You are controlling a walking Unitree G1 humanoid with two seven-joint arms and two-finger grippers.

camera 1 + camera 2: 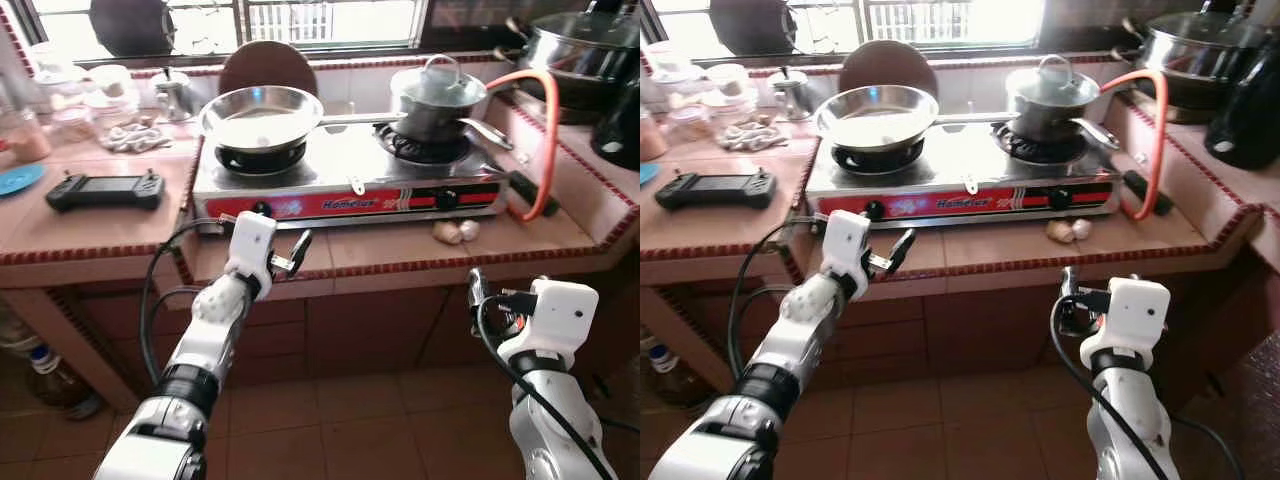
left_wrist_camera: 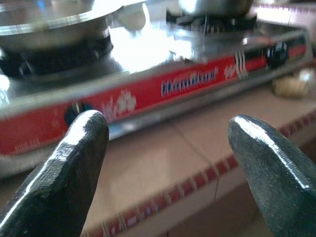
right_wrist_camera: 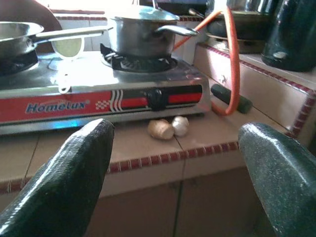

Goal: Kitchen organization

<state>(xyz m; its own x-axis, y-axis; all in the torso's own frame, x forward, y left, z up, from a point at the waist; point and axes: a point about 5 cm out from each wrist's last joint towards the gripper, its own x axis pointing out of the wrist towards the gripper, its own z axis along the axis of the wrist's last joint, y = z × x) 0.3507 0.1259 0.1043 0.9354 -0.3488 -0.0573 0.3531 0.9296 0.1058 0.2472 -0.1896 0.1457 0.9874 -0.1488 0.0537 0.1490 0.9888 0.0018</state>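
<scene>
With both tools spread wide and empty, the left tool (image 1: 290,252) at the tabletop (image 1: 400,245) edge and the right tool (image 3: 173,163) higher, reaching the ginger and garlic (image 1: 455,231) before the stove (image 1: 350,185) probably called for extending the right arm first.

Daylight from the window (image 1: 330,20) glares off the stove (image 2: 148,54); the left wrist view seems slightly blurred.
</scene>
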